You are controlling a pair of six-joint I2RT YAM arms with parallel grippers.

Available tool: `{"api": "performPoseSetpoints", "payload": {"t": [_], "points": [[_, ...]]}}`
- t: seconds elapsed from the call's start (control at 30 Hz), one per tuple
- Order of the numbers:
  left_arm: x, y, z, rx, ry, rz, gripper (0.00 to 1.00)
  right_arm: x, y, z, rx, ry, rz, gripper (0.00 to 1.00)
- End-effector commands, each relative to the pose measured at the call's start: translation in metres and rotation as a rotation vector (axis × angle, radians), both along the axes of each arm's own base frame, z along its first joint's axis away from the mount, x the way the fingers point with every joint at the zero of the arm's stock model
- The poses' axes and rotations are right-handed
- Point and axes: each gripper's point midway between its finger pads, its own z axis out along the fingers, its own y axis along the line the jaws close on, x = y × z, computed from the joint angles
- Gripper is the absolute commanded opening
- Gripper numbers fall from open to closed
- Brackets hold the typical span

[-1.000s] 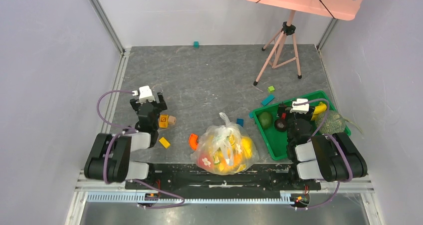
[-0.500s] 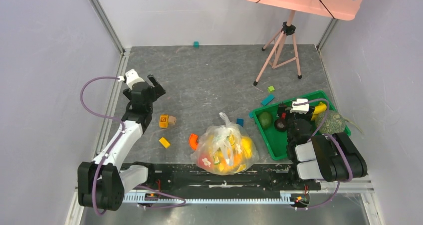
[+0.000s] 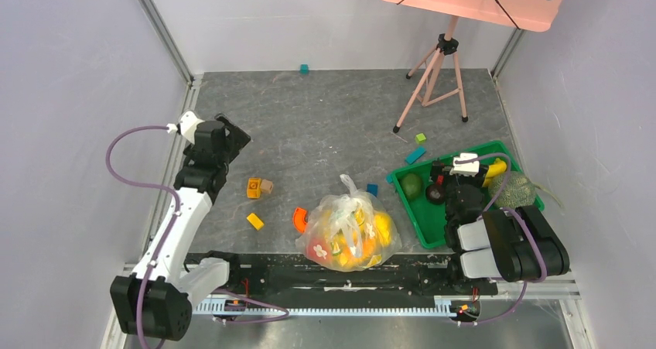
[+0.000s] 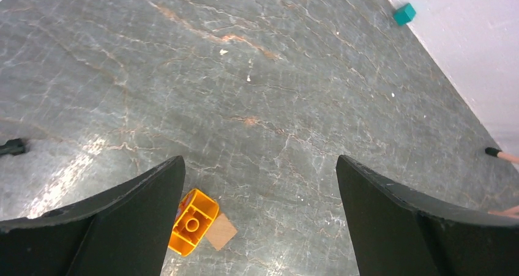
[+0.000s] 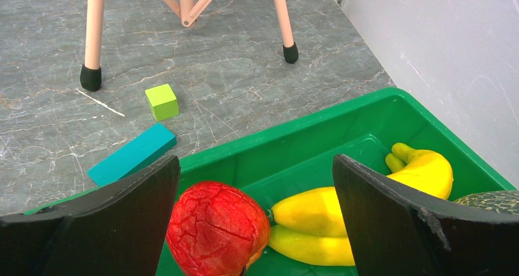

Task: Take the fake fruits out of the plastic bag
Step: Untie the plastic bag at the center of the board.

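Note:
The plastic bag [image 3: 348,210] lies near the table's front edge, between the two arm bases. It bulges with fake fruits [image 3: 360,244] in yellow, orange and red. My left gripper [image 3: 230,136] [image 4: 260,166] stands open far to the bag's left rear, above bare floor, holding nothing. My right gripper [image 3: 442,180] [image 5: 256,166] hangs open over the green tray [image 5: 306,126], to the right of the bag. Below its jaws lie a red fruit [image 5: 217,227] and yellow bananas [image 5: 318,221], which it does not touch.
An orange block [image 4: 193,221] and a wooden tile [image 4: 220,232] lie by the left finger. Yellow block [image 3: 254,221], orange curved piece [image 3: 299,219] and blue block [image 3: 372,189] lie around the bag. A pink tripod [image 3: 437,74], lime cube [image 5: 162,101] and teal block [image 5: 131,155] sit beyond the tray.
My left arm has stretched out, carrying its open gripper upward, away from the orange block. The right arm and the bag have not moved.

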Motion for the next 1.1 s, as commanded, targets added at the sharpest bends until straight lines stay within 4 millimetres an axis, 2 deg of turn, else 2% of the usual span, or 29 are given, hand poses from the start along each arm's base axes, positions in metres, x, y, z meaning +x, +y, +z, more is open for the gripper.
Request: {"api": "performPoseSetpoints", "payload": {"t": [0.0,0.2,0.3,0.53,0.63,0.87,1.0,1.07], "points": [[-0.014,0.009,0.005,-0.043,-0.009,0.069,1.00,-0.025,-0.006,-0.021,-0.016,0.049,-0.015,0.98],[-0.024,-0.007,0.030,-0.063,-0.017,-0.038,1.00,-0.019,-0.011,-0.020,-0.010,0.074,-0.048,0.98],[-0.030,-0.015,0.040,-0.048,-0.008,-0.116,1.00,-0.014,-0.006,-0.017,-0.020,0.098,-0.020,0.98],[-0.033,-0.034,0.035,-0.007,0.074,-0.289,1.00,0.003,-0.001,0.012,0.049,0.112,-0.028,0.98],[-0.034,-0.044,0.032,-0.014,0.090,-0.357,1.00,0.007,0.001,0.025,0.118,0.111,-0.038,0.98],[-0.034,-0.053,0.037,0.016,0.104,-0.435,1.00,0.011,0.013,0.049,0.217,0.149,-0.009,0.98],[-0.039,-0.086,0.039,0.013,0.121,-0.552,1.00,0.015,0.027,0.065,0.262,0.218,0.051,0.98],[-0.043,-0.105,0.038,0.078,0.141,-0.580,0.99,0.015,0.051,0.067,0.262,0.263,0.187,0.98]]}}
